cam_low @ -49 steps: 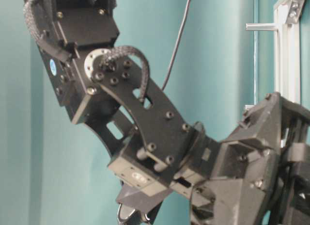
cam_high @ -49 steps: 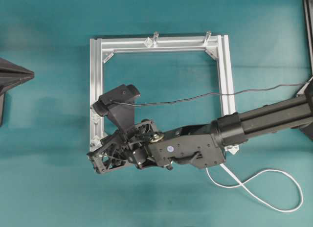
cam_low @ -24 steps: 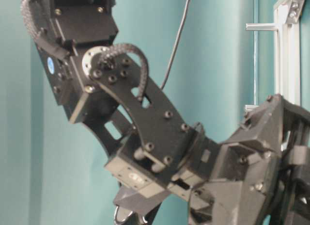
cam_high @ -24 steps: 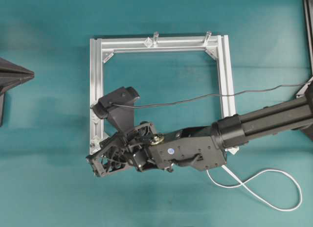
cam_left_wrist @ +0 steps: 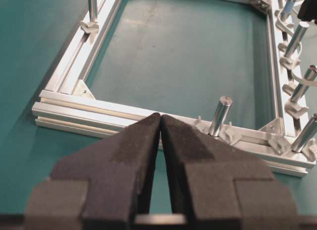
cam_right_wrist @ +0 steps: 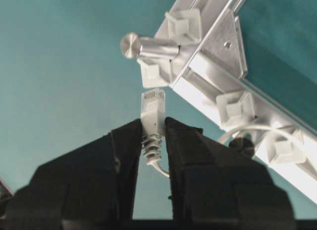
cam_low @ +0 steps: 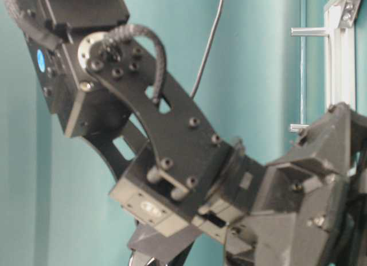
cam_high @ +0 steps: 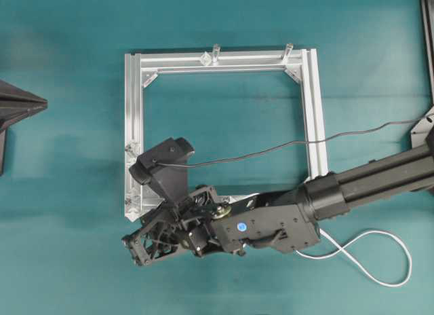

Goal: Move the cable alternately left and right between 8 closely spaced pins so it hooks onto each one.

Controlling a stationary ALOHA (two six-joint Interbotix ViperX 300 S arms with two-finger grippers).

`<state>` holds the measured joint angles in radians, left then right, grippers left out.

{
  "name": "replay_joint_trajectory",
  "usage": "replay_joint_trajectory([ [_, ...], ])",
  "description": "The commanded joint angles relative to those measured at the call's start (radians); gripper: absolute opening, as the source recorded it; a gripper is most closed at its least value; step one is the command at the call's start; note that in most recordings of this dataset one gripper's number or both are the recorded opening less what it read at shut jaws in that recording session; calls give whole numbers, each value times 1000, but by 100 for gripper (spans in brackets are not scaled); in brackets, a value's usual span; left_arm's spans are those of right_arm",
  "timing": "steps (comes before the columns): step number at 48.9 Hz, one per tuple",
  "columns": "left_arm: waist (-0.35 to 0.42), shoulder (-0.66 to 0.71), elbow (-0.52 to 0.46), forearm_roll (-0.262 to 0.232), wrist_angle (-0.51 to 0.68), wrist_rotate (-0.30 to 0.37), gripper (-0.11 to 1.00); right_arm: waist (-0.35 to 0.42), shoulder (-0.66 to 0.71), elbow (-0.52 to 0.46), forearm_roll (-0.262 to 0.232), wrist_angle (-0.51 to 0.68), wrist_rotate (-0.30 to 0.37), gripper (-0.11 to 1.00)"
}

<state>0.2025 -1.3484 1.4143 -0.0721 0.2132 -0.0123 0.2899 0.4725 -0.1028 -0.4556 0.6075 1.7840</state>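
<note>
Plug (cam_right_wrist: 152, 107) pinched at its strain relief between nearly closed right gripper (cam_right_wrist: 153, 136) pads, centre frame, long axis aimed upward at corner post (cam_right_wrist: 148, 45) and white pins (cam_right_wrist: 183, 26) just beyond; left gripper (cam_left_wrist: 160, 122) closed, empty.

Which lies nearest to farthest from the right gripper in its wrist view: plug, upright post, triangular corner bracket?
From the right gripper:
1. Plug, clamped between the fingers.
2. Upright post, just beyond the plug's tip.
3. Corner bracket, farther, inside the frame's corner.
</note>
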Motion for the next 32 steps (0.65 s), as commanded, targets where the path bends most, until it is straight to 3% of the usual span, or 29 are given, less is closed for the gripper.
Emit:
replay_joint_trajectory([
  [1,-3,9,-11,2,-9,-11,13,14,-20,-26,2,-6,-3,18],
  [22,-3,8,-11,2,-9,-11,13,17,-8,-41,2,-34,-5,18],
  [32,-3,8,-11,2,-9,-9,13,17,18,-87,2,-35,-41,18],
])
